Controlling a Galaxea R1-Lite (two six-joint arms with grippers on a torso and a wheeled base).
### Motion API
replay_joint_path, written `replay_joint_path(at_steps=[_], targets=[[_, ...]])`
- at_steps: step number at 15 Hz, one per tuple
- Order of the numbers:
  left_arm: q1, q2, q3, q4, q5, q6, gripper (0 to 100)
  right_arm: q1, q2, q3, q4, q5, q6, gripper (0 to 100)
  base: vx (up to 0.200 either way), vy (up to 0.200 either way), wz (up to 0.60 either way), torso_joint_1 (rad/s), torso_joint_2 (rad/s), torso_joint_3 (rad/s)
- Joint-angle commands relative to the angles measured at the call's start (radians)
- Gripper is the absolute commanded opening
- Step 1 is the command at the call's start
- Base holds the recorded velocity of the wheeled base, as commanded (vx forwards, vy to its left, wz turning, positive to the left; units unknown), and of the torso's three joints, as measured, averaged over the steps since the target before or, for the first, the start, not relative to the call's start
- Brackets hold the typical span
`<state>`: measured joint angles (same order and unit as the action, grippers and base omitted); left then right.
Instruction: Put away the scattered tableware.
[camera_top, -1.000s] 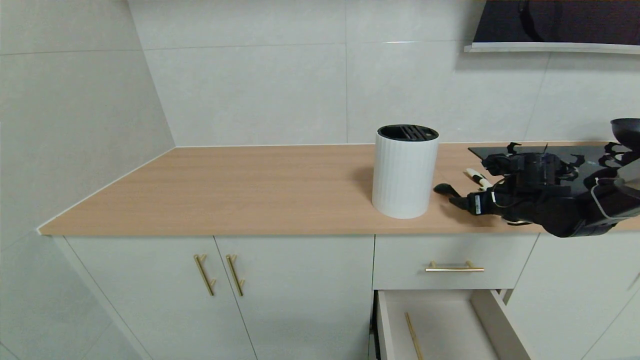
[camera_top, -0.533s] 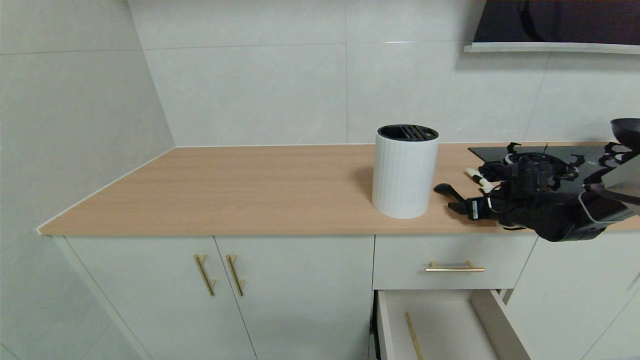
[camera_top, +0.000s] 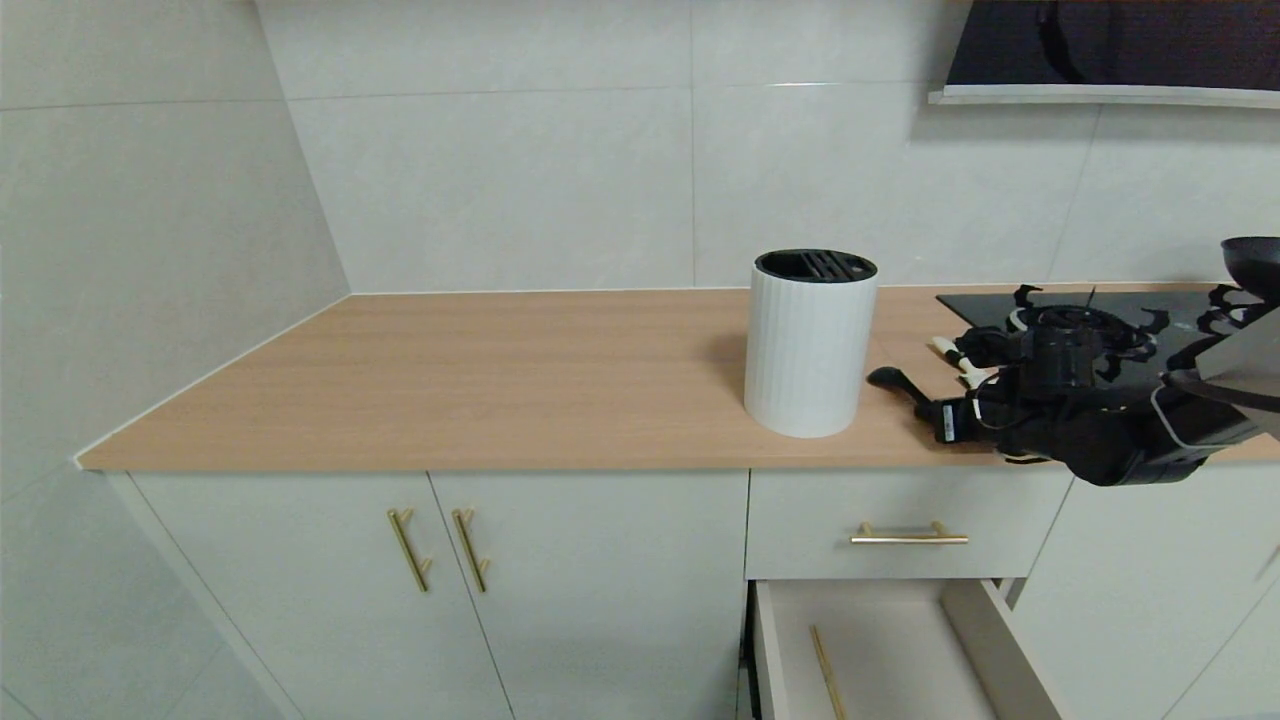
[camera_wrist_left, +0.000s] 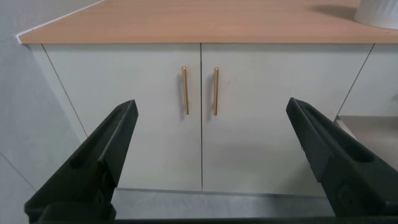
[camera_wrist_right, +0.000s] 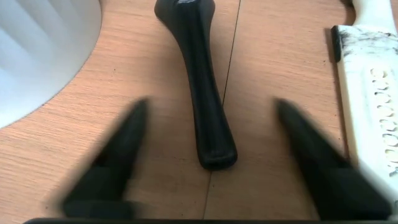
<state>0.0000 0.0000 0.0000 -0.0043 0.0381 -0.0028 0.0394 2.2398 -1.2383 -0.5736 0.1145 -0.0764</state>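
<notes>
A black utensil handle (camera_top: 888, 379) lies on the wooden counter (camera_top: 520, 370), just right of the white ribbed holder (camera_top: 809, 346) with its black slotted top. A cream-handled knife (camera_top: 953, 354) lies a little farther right. My right gripper (camera_top: 918, 407) hovers low over the counter and is closing, about half open. In the right wrist view its fingers (camera_wrist_right: 109, 168) stand on either side of the near end of the black handle (camera_wrist_right: 207, 93), not touching it. The knife handle (camera_wrist_right: 372, 99) and holder (camera_wrist_right: 43, 50) flank it. My left gripper (camera_wrist_left: 210, 106) is open and holds nothing, down in front of the cabinet doors.
A black cooktop (camera_top: 1095, 312) with a pot sits at the right end of the counter. Below it a drawer (camera_top: 880, 640) stands open with a thin gold stick (camera_top: 828, 675) inside. Cabinet doors with gold handles (camera_wrist_left: 199, 91) face the left gripper.
My right arm has shifted slightly to the right and its wrist has settled lower. The black handle, knife and holder have not moved.
</notes>
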Motion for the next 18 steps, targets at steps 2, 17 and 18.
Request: replay_joint_path(at_steps=[2, 17, 18], targets=[[0.000, 0.000, 0.000, 0.000, 0.000, 0.000, 100, 0.001, -0.002, 0.000, 0.001, 0.001, 0.000, 0, 0.000, 0.000, 0.00, 0.000, 0.00, 0.000], [0.000, 0.000, 0.000, 0.000, 0.000, 0.000, 100, 0.100, -0.638, 0.250, 0.500, -0.162, 0.248, 0, 0.000, 0.000, 0.00, 0.000, 0.00, 0.000], [0.000, 0.000, 0.000, 0.000, 0.000, 0.000, 100, 0.100, -0.654, 0.260, 0.520, -0.162, 0.256, 0, 0.000, 0.000, 0.00, 0.000, 0.00, 0.000]])
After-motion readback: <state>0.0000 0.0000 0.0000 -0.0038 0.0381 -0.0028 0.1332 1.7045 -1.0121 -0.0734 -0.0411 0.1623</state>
